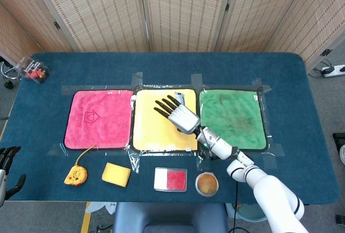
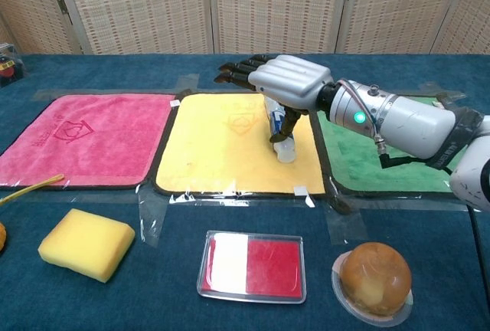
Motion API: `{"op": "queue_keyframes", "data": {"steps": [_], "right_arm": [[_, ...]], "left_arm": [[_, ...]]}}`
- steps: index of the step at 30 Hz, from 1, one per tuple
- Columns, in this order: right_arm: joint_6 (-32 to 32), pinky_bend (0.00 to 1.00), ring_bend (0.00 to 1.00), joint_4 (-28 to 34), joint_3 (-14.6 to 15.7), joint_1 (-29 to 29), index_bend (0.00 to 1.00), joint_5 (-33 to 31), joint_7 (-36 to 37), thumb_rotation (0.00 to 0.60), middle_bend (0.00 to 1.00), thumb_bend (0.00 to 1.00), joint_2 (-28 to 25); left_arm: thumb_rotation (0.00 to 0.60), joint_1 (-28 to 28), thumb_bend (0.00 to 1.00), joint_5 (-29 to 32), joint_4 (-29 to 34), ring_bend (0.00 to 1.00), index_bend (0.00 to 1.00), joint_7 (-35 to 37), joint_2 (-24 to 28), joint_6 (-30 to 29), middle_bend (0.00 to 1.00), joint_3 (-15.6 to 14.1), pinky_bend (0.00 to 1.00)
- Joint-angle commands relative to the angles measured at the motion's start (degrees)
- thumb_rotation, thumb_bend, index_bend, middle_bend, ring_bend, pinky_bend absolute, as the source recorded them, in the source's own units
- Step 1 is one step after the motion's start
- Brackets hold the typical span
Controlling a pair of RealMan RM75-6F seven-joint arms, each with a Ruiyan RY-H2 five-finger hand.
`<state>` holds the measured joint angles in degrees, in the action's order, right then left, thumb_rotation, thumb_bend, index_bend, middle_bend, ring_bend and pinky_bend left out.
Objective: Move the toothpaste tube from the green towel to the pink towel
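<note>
Above the toothpaste tube (image 2: pixel 280 133), the right hand (image 2: pixel 285 82) hangs over the yellow towel (image 2: pixel 222 147) — thumb underneath, fingers (image 2: pixel 233 70) stretched out toward the pink towel (image 2: pixel 76 139).

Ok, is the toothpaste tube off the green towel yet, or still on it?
Off it. The toothpaste tube lies on the yellow towel under the right hand; the green towel lies bare.

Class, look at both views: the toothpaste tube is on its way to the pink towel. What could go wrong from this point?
1. The right hand seems to hold the toothpaste tube only between thumb and a finger, its cap end hanging down, so it might slip onto the yellow towel.
2. The pink towel lies a full towel further on, so an early release would miss it.
</note>
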<state>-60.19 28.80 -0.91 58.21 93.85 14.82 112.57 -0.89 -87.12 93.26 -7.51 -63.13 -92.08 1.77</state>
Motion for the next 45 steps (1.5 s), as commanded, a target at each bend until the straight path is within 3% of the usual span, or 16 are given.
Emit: {"op": "queue_keyframes", "data": {"steps": [1,13,21,31,45], "right_arm": [[-0.94,0.00,0.00,6.01,-1.02,-1.20,0.00,-1.18,-2.41,0.600,0.00,0.10,-3.89],[6.68,0.03,0.05,25.52,-3.49,-5.34,0.00,-9.02,-8.65,0.600,0.00,0.10,-17.91],[12.61,0.06,0.07,34.88,-4.70,-7.50,0.00,-14.70,-6.27,0.600,0.00,0.13,-24.39],[18.79,0.07,0.12,37.48,-5.62,-7.66,0.00,-18.78,-4.55,0.600,0.00,0.36,-25.86],[28.55,0.08,0.15,33.37,-7.89,-3.51,0.00,-24.00,-5.96,0.600,0.11,0.38,-21.92]], "left_arm": [[0.600,0.13,0.38,-0.22,0.03,0.15,0.18,-0.08,-0.10,0.12,0.20,-0.03,0.01],[0.600,0.43,0.38,-1.11,0.21,0.15,0.18,-0.17,-0.29,0.25,0.20,-0.15,0.01],[0.600,0.53,0.38,-1.78,0.33,0.15,0.19,-0.19,-0.42,0.24,0.20,-0.37,0.01],[0.600,0.79,0.38,-2.49,0.80,0.15,0.19,-0.67,-0.56,0.35,0.20,-0.51,0.01],[0.600,0.52,0.38,-2.31,0.88,0.15,0.19,-0.89,-0.43,0.38,0.20,-0.77,0.01]]}}
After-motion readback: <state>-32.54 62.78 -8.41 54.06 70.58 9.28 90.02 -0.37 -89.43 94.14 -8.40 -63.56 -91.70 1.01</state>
